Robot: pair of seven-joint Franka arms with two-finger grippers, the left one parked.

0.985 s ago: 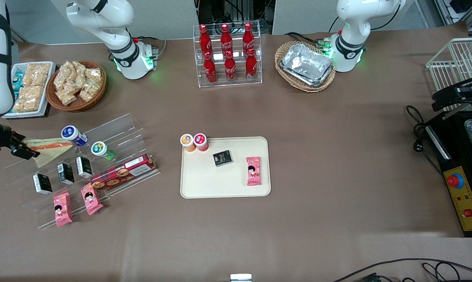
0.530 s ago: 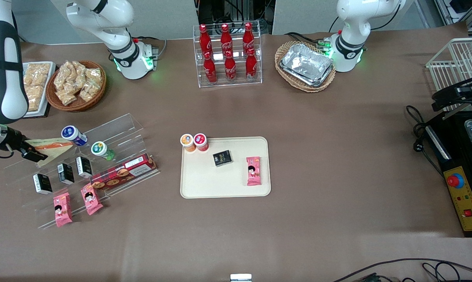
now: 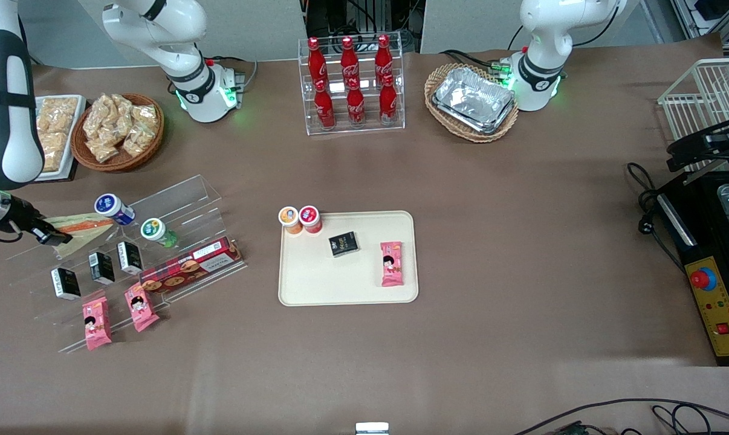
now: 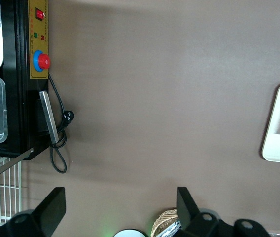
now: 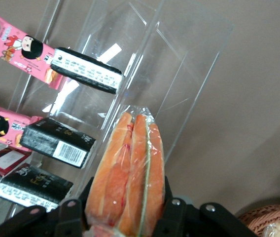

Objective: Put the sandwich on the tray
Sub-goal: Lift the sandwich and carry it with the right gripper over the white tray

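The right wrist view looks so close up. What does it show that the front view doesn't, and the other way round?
Only the right wrist view shows the sandwich's orange filling edge-on, clamped between the gripper's jaws. Only the front view shows the cream tray waiting mid-table, already holding a pink packet, a black box and two small cups. Both show the sandwich, the gripper at the clear acrylic rack, plus black boxes and pink packets on its steps.
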